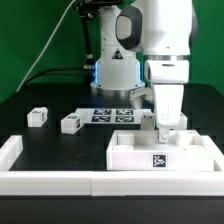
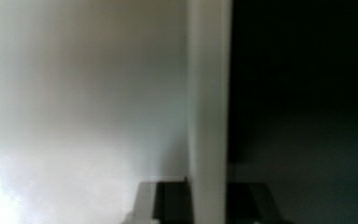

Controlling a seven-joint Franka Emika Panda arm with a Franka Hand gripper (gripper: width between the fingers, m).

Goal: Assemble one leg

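Note:
In the wrist view my gripper (image 2: 208, 200) is shut on a narrow white rim (image 2: 208, 90). A dark finger (image 2: 169, 203) presses on each side of it. The rim is the edge of the wide white panel (image 2: 69, 110), with dark table beyond. In the exterior view the gripper (image 1: 164, 131) points straight down over the back part of the panel (image 1: 150, 150), which lies at the front right. The held rim is mostly in view there. Two legs (image 1: 38, 116) (image 1: 70, 122) lie loose on the black table at the exterior view's left.
The marker board (image 1: 110, 113) lies flat behind the panel at the middle of the table. A low white wall (image 1: 20, 150) runs along the front and the exterior view's left. The robot base (image 1: 112, 70) stands at the back.

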